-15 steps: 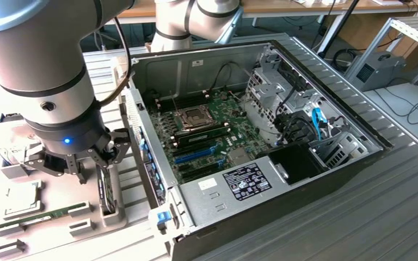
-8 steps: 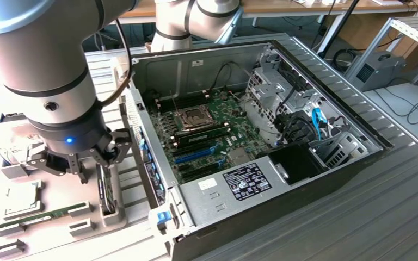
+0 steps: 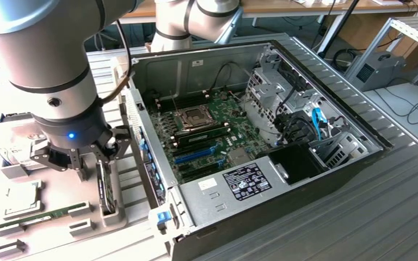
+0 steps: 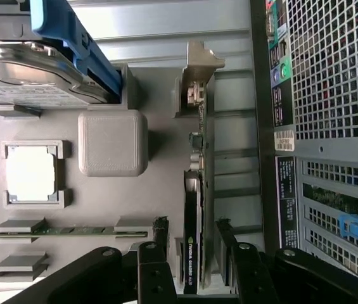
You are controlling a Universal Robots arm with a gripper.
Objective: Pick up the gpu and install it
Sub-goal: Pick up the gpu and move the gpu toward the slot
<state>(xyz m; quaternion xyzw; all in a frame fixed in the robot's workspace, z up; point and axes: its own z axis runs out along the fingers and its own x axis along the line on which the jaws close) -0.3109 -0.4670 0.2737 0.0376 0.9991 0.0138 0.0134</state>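
The gpu stood on its long edge in a slot of the grey holder tray, not yet lifted. In the wrist view the gpu showed edge-on, its silver bracket at the end farthest from the fingers. The hand hung right over it, released, with its dark fingers spread to either side of the card and not clamped on it.

Going by the exterior view, the bare processor chip lay at nine o'clock from the card. The long green memory stick lay at about eight o'clock and the hard drive at ten. The opened computer case lay on its side at three o'clock, just beside the tray, its motherboard facing up. All of it rested on the ribbed metal surface.
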